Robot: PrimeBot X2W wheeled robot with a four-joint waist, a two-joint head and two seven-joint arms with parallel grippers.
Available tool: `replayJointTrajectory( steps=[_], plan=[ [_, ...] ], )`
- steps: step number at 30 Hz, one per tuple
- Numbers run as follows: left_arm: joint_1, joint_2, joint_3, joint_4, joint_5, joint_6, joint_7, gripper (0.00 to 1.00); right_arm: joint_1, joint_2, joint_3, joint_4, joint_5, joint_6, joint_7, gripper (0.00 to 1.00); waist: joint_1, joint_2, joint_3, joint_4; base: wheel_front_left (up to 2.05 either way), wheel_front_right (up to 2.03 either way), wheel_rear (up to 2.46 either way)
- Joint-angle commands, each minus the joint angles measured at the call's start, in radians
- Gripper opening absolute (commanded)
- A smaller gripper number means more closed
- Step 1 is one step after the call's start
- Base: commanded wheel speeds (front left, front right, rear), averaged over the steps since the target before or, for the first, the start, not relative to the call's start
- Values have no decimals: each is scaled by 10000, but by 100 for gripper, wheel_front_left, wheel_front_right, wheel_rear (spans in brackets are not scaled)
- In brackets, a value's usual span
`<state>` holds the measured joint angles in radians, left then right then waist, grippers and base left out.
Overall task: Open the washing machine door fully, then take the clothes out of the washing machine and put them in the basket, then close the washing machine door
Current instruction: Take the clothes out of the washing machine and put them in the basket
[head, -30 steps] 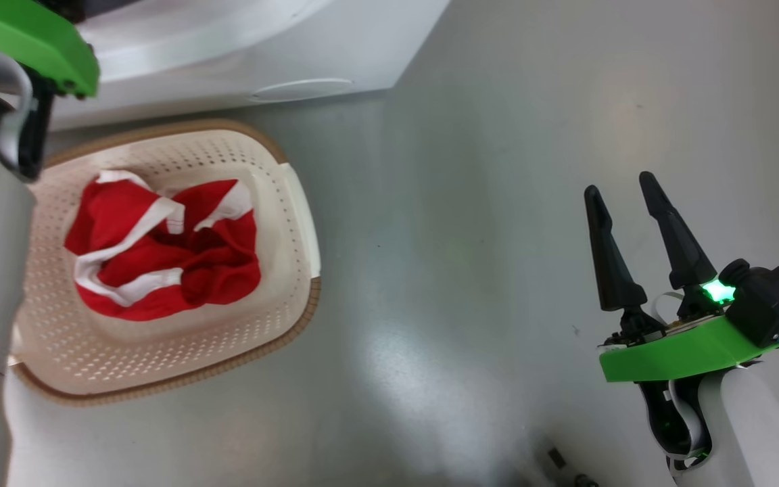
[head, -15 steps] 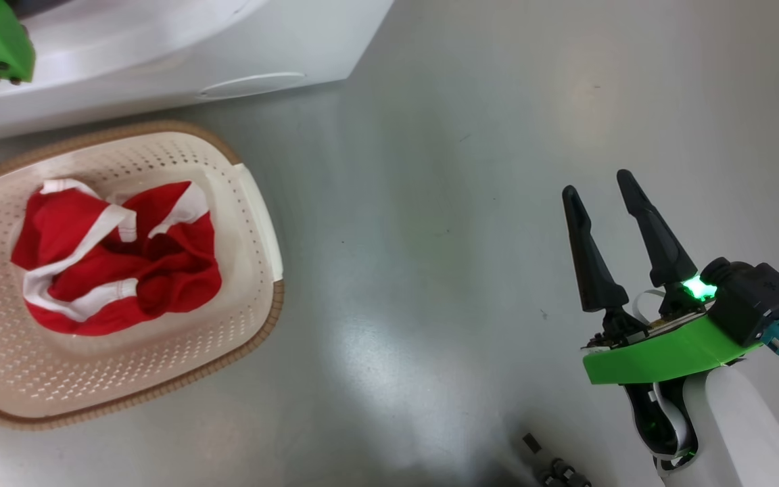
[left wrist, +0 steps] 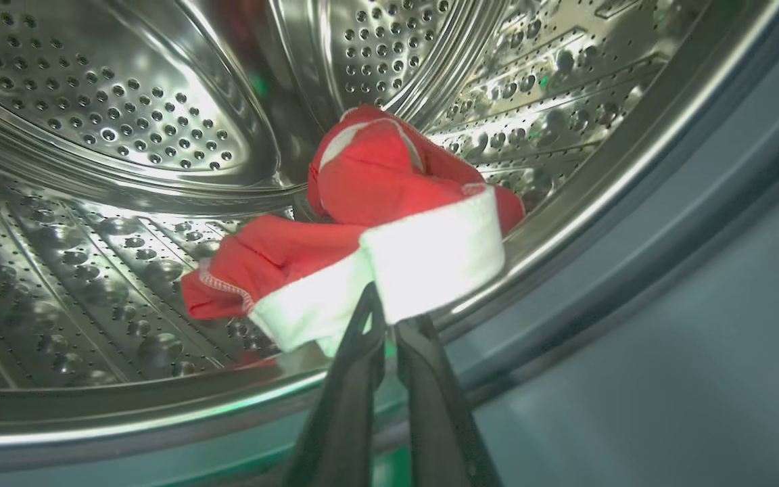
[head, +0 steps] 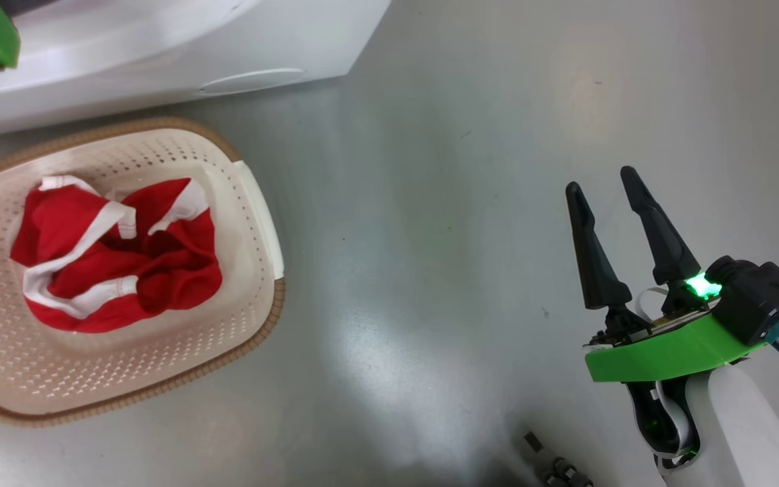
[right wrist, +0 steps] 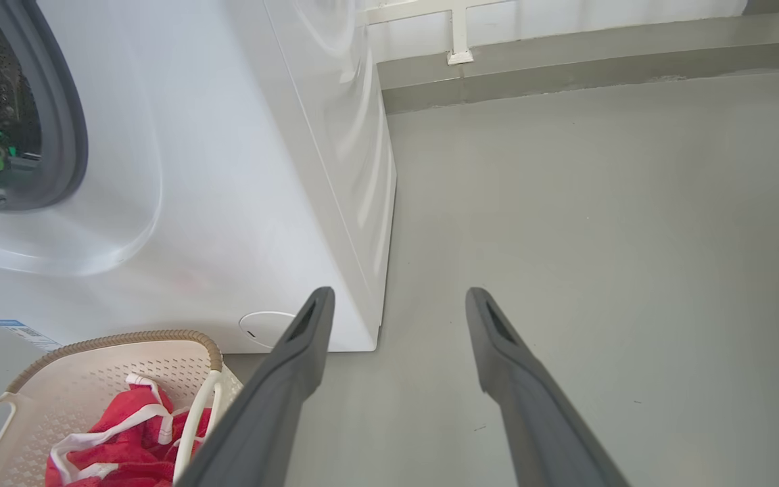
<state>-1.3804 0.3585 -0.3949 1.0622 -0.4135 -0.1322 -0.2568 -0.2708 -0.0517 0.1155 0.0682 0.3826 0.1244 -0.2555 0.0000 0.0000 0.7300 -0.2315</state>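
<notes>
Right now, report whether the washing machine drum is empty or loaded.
Loaded: a red garment lies on the steel drum near its front lip, with the left tool shut on its white trim.

Before washing machine (head: 159, 47), basket (head: 159, 379) — clothes (head: 115, 253) in it

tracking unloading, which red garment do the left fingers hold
The garment in the drum, left fingers shut on its white band; the other lies free in the basket.

Smooth grey floor (head: 443, 169), glossy with a broad pale light reflection (head: 389, 365), meets a grey skirting (right wrist: 599, 54) at its far edge, beneath a white wall (right wrist: 565, 13) carrying a white bracket (right wrist: 458, 37).
</notes>
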Motion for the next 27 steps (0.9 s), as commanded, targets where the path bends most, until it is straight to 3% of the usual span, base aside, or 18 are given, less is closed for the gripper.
replayJointTrajectory(
  steps=[1,13,27],
  plan=[
    [-14,414,309,-360,-32,25,-49,0,123,-3,161,-246,89,63,-63,100,0,0,-67,101,0,0,0],
    [1728,-299,2279,-2470,472,138,-49,0,204,-293,-131,-193,-14,63,-63,100,0,0,-784,885,0,0,0],
    [5044,-1940,4702,-5881,1726,27,-49,0,818,-666,-629,-79,-24,63,-63,100,0,0,-2064,1947,0,0,0]
  ],
)
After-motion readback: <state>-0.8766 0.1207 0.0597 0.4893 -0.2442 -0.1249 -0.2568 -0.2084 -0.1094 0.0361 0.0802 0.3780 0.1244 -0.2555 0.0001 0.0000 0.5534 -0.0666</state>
